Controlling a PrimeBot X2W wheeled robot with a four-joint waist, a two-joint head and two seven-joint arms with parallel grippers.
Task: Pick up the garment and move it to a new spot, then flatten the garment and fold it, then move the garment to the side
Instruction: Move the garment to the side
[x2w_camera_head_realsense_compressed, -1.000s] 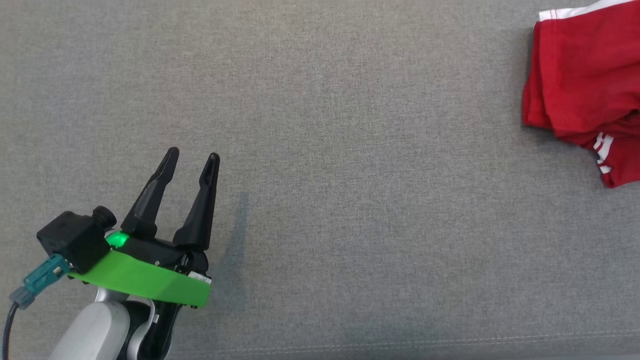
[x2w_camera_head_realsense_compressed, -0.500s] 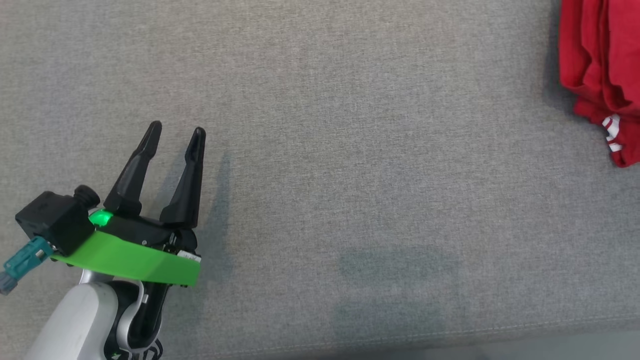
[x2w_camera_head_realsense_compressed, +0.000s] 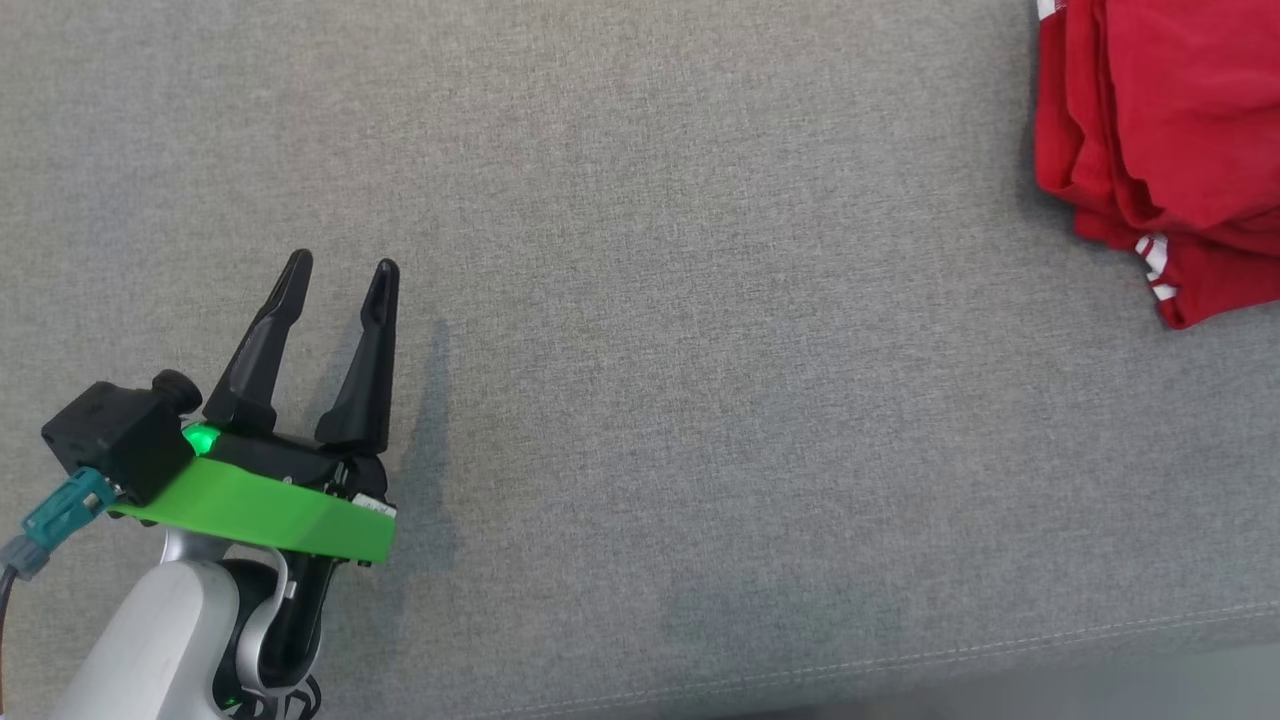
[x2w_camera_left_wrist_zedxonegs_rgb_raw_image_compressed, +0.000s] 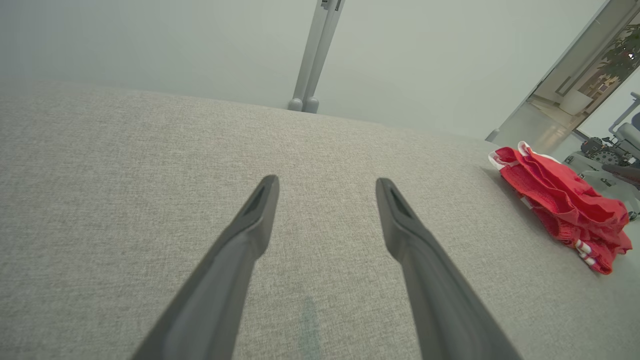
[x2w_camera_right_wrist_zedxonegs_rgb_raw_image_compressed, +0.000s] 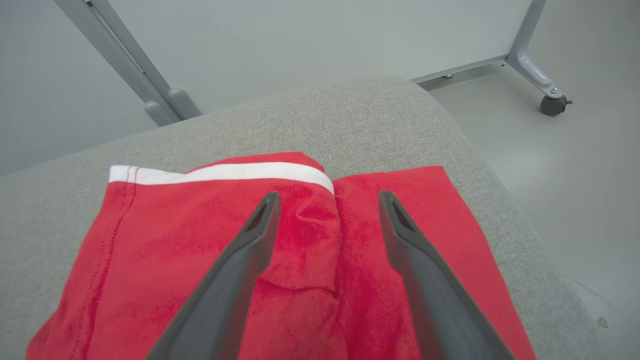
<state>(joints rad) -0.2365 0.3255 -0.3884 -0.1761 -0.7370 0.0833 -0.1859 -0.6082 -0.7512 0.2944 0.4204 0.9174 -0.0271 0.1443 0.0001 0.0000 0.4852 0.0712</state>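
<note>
Garment (x2w_camera_right_wrist_zedxonegs_rgb_raw_image_compressed: 165, 235) lies bunched and roughly folded under right end effector (x2w_camera_right_wrist_zedxonegs_rgb_raw_image_compressed: 327, 200), near the cushion (x2w_camera_head_realsense_compressed: 640, 300) corner. Looks set aside, so the last step is probably done. Right fingers spread wide, pinching nothing, angled down over the red cloth. Left end effector (x2w_camera_head_realsense_compressed: 340, 268) also spread and empty, low over bare cushion, garment well off to its right.

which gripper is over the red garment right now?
The right gripper: its open fingers hang over the red garment. The left gripper is over bare grey cushion.
</note>
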